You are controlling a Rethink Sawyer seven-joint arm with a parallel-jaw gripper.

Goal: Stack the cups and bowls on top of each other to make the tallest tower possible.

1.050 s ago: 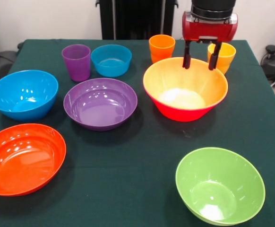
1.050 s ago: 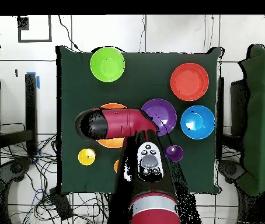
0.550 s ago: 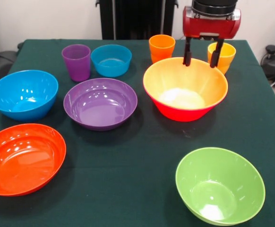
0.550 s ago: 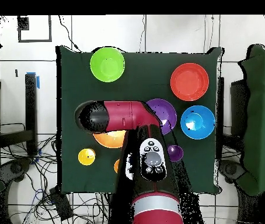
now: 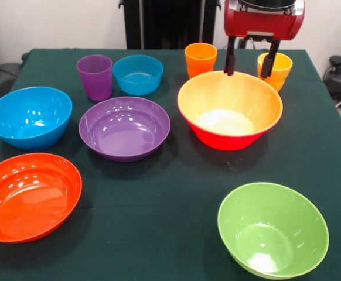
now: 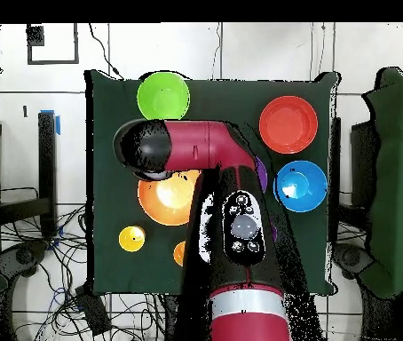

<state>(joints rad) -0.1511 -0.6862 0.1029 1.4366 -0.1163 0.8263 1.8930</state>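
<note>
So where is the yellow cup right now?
In the front view, the yellow cup stands at the table's far right, just behind the orange bowl, partly hidden by the end effector.

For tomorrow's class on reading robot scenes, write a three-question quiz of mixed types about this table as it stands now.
1. True or false: the claw is open and holds nothing.
2. Multiple choice: which cup stands beside the small blue bowl? A) purple cup B) orange cup C) yellow cup
3. Fill in: the bowl nearest the camera in the front view is the ____ bowl.

Key
1. True: its fingers stand apart, above the far rim of the large orange bowl.
2. A
3. green
</note>
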